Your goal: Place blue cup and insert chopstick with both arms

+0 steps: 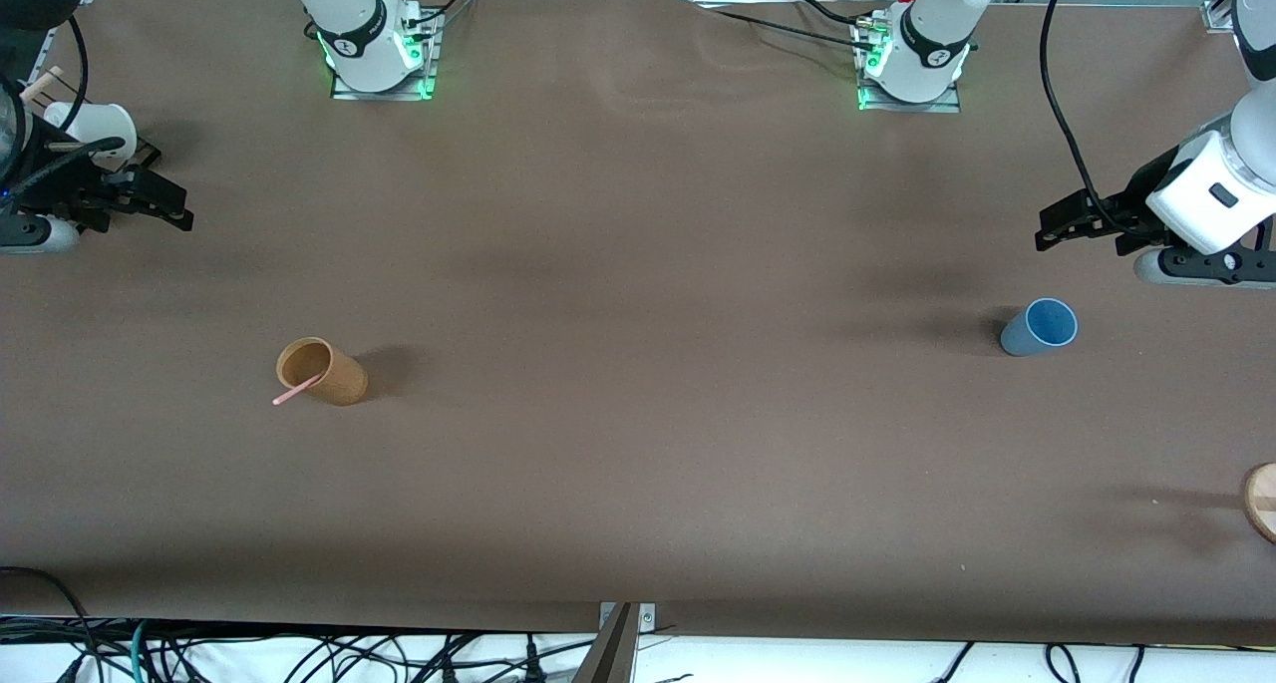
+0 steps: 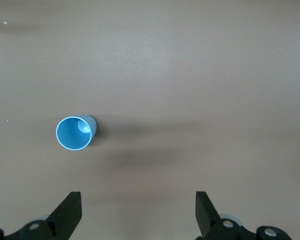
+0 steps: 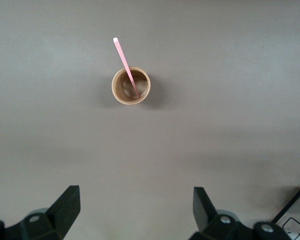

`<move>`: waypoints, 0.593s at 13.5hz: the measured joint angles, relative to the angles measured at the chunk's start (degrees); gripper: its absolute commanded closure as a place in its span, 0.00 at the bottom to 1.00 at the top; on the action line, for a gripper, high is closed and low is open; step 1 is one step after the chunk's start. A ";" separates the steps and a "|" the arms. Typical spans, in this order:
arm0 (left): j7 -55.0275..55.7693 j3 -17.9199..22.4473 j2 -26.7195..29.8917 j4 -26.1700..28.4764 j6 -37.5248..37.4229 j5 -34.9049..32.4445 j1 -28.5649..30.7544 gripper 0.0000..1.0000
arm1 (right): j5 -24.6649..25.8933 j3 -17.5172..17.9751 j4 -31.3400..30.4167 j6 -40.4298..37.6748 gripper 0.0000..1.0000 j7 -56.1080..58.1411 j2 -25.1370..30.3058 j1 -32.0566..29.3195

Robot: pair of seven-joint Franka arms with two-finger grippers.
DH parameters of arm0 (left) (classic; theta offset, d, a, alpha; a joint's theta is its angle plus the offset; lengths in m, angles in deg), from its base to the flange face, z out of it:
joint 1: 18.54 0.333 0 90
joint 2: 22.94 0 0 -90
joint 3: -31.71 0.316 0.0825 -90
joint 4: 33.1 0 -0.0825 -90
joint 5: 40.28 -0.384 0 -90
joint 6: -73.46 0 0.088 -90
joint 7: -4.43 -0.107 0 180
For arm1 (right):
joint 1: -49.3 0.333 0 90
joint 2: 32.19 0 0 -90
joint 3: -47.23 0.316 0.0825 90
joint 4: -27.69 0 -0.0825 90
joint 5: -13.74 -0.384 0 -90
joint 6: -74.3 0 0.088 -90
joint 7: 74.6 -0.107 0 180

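The blue cup [image 1: 1039,327] stands upright on the brown table near the left arm's end; it also shows in the left wrist view [image 2: 75,133]. My left gripper [image 1: 1057,226] hovers open and empty above the table, apart from the cup; it also shows in its own view [image 2: 138,210]. The pink chopstick [image 1: 296,393] leans in a tan-brown cup [image 1: 321,371] toward the right arm's end; both show in the right wrist view, the chopstick [image 3: 124,61] and the tan cup [image 3: 131,86]. My right gripper [image 1: 169,206] is open and empty, high above the table [image 3: 136,210].
A white cup [image 1: 92,125] with a pale wooden stick [image 1: 40,87] stands near the right arm's end, farther from the front camera. A round wooden piece [image 1: 1262,501] lies at the table edge at the left arm's end. Cables hang below the table's near edge.
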 measured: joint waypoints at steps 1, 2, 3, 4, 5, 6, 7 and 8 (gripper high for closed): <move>0.09 0.00 -0.02 0.00 0.00 0.00 0.00 0.00 | 0.00 0.01 0.00 0.05 0.00 0.00 0.00 0.00; 0.23 0.00 -0.02 0.00 0.00 0.00 0.00 0.00 | 0.00 0.02 0.00 0.13 0.00 0.05 0.00 0.00; 0.33 0.00 -0.02 0.00 0.00 0.00 0.00 0.00 | 0.01 0.02 0.00 0.18 0.00 0.07 0.00 0.01; 0.39 0.00 -0.03 0.00 0.00 0.00 0.00 0.00 | 0.03 0.02 0.00 0.19 0.00 0.08 0.00 0.02; 0.42 0.00 -0.04 0.00 0.00 0.00 0.00 0.00 | 0.03 0.02 0.00 0.18 0.00 0.08 0.00 0.01; 0.44 0.00 -0.05 0.00 0.00 0.00 0.00 0.00 | 0.04 -0.01 0.00 0.18 0.00 0.08 0.00 0.01; 0.46 0.00 -0.05 0.00 0.00 0.00 0.00 0.00 | 0.04 -0.05 0.00 0.18 0.00 0.08 0.00 0.01; 0.47 0.00 -0.05 0.00 0.00 0.00 0.00 0.00 | 0.04 -0.06 0.00 0.18 0.00 0.08 0.00 -0.01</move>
